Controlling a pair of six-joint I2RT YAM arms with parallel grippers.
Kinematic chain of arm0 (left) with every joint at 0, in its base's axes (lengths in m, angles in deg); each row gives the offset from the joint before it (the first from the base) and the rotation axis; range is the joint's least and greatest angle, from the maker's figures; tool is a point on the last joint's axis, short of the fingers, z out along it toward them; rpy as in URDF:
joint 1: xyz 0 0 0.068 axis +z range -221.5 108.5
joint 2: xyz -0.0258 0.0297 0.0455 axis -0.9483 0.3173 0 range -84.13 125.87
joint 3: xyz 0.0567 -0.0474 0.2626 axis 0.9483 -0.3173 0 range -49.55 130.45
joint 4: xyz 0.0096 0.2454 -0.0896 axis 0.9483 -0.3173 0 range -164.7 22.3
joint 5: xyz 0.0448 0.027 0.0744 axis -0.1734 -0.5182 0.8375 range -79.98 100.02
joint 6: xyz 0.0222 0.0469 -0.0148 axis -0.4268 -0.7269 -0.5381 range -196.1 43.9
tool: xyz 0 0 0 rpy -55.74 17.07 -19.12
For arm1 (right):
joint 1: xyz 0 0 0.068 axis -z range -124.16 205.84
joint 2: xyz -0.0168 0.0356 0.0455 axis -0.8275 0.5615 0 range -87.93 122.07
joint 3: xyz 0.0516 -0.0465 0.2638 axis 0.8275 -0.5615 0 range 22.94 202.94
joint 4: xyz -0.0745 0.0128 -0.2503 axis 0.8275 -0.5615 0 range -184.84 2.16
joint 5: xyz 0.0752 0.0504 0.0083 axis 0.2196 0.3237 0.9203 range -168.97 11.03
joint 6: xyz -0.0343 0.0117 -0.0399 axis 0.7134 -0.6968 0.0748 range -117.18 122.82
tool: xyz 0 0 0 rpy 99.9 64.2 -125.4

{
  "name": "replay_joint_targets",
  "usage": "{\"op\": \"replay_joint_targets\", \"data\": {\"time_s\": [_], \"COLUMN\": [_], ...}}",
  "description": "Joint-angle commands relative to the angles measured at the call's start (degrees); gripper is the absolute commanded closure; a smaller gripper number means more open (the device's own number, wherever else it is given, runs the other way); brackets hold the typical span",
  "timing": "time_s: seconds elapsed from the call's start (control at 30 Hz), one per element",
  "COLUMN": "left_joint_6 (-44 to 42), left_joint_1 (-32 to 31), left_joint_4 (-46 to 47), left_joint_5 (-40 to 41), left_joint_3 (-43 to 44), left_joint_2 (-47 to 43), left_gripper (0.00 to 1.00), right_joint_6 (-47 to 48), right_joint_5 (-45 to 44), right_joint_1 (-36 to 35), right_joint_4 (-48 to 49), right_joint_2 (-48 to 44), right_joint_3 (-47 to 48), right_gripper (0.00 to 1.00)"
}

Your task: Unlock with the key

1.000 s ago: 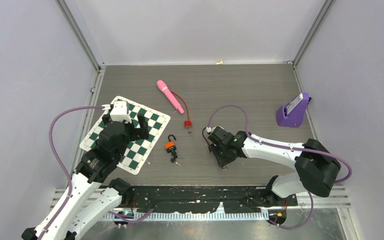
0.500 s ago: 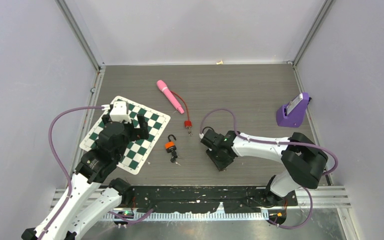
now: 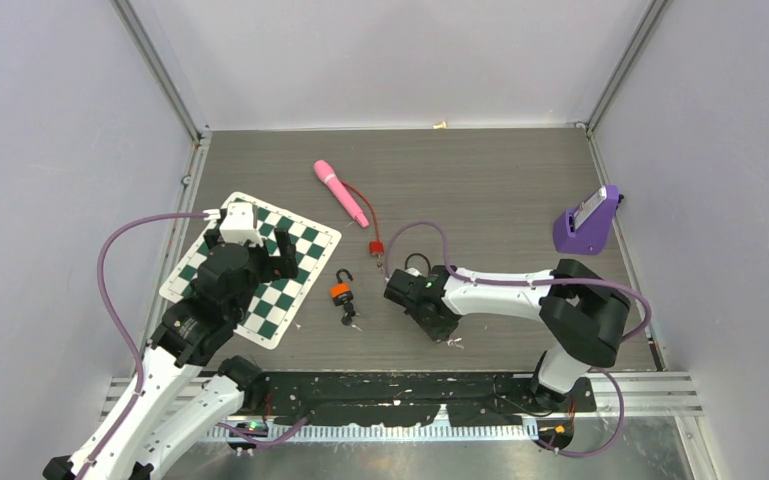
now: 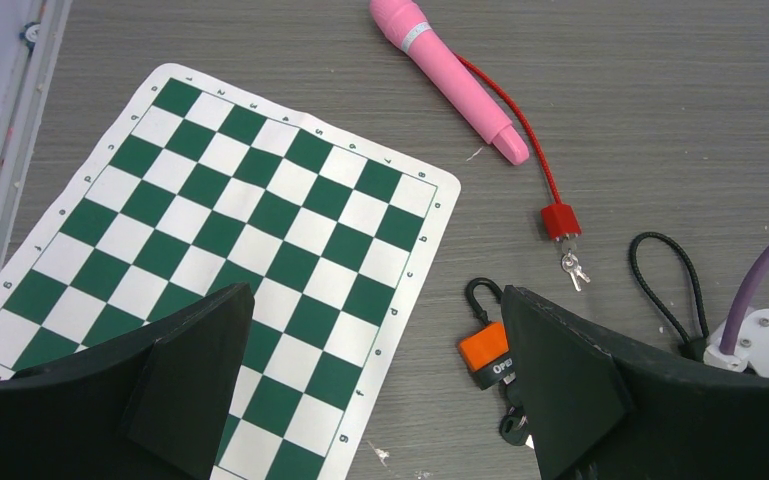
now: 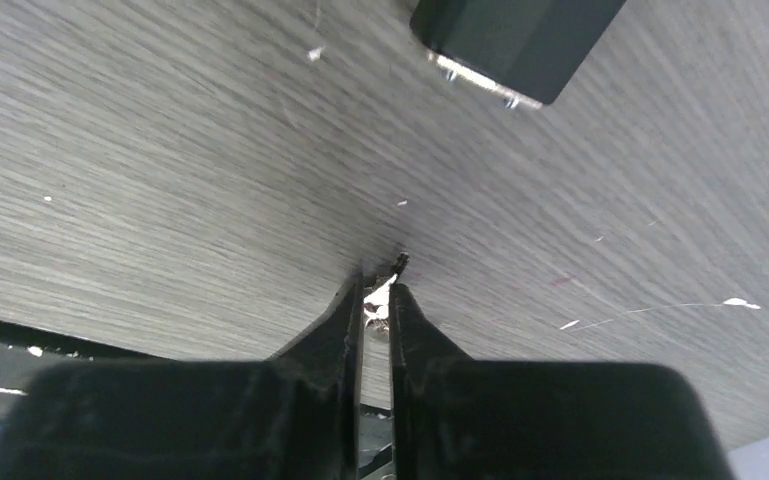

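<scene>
White capitals on the face of the orange padlock read "OPE", with the rest of the word hidden behind the left wrist's fingers; the white border of the chess mat, near the left edge of the counter, carries tiny coordinate marks along its edges, too small to read; no other lettering is legible.
</scene>
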Motion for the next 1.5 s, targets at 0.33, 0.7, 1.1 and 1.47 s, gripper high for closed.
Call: {"op": "replay_joint_targets", "data": {"time_s": [0.33, 0.7, 1.1, 1.47], "left_joint_6": [-0.7, -0.6, -0.6, -0.8], "left_joint_1": [-0.3, -0.2, -0.2, -0.3], "left_joint_4": [1.9, 1.9, 1.8, 1.9], "left_joint_5": [0.7, -0.1, 0.7, 0.8], "left_joint_3": [0.4, 0.5, 0.4, 0.3], "left_joint_2": [-0.3, -0.5, -0.7, -0.8], "left_gripper": [0.01, 0.01, 0.01, 0.01], "right_joint_6": [1.2, -1.2, 4.1, 4.5], "right_joint_5": [-12.3, 1.0, 4.0, 4.1], "right_joint_1": [-0.7, -0.7, -1.0, 0.1], "right_joint_4": [0.4, -0.4, -5.2, 4.0], "right_joint_2": [-3.2, -14.2, -5.0, 0.8], "right_joint_3": [4.2, -4.8, -1.9, -2.0], "right_gripper": [0.94, 0.51, 0.46, 0.50]}}
